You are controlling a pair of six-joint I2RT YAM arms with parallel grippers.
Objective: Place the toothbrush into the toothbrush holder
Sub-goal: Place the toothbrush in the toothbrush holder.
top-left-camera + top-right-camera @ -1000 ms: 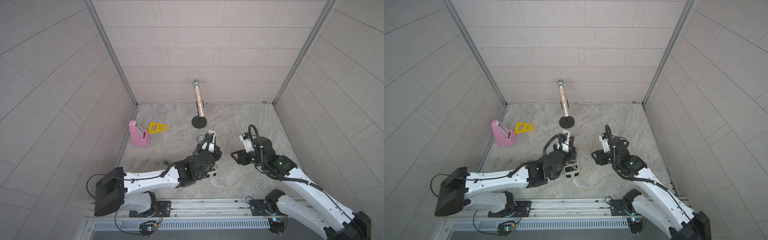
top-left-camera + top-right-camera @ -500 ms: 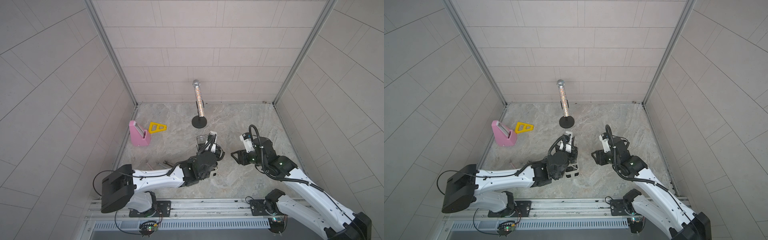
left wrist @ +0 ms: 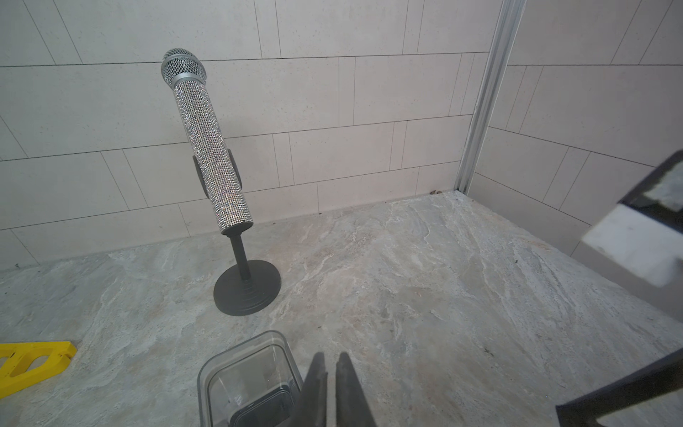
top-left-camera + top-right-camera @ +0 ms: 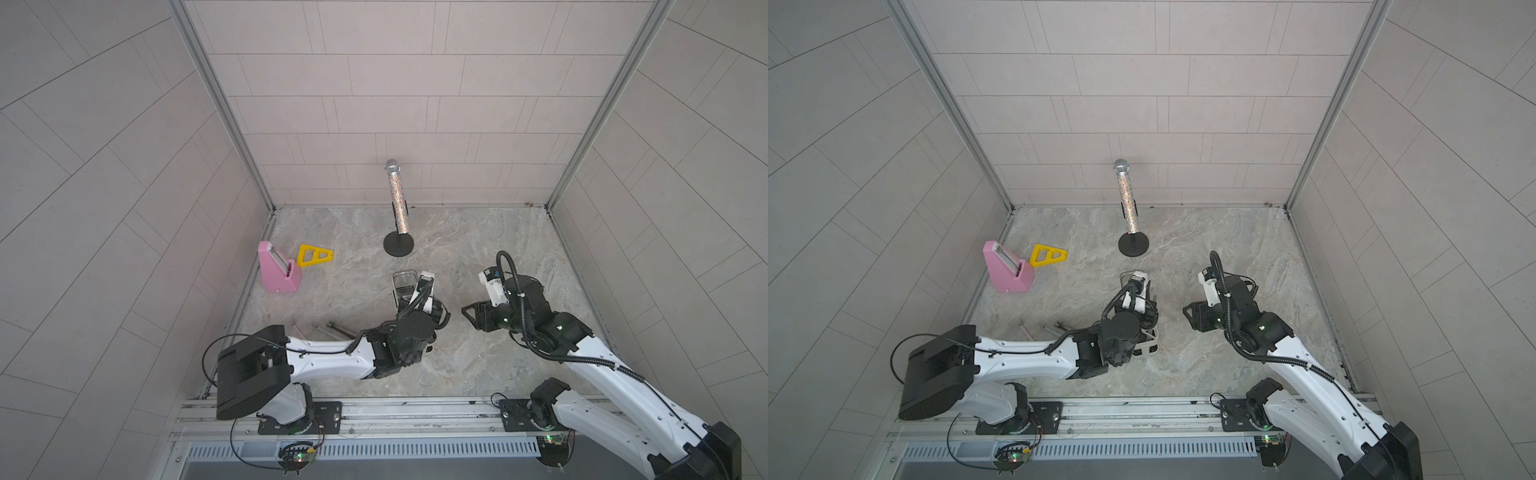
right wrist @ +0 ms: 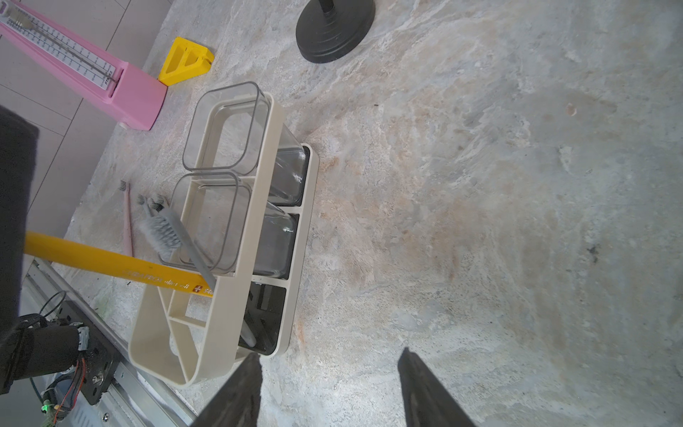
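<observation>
The cream toothbrush holder (image 5: 258, 222) stands on the stone floor, with its clear box section (image 3: 251, 373) at the far end. A grey toothbrush (image 5: 173, 233) stands tilted in it. A yellow toothbrush handle (image 5: 111, 264) leans into the near compartment, its other end hidden behind my left arm. My left gripper (image 3: 330, 356) hovers over the holder beside the clear box, shut, with nothing showing between its fingers. My right gripper (image 5: 330, 355) is open and empty, low over the floor just right of the holder (image 4: 1152, 340).
Loose toothbrushes (image 4: 338, 330) lie on the floor left of the holder, one of them pink (image 5: 127, 222). A glittery microphone on a black stand (image 4: 398, 245) is at the back. A pink wedge block (image 4: 277, 270) and a yellow triangle (image 4: 313, 255) sit by the left wall.
My left arm's elbow and shoulder have swung a little to the right, and its wrist has drawn slightly back over the holder. The right arm has not moved.
</observation>
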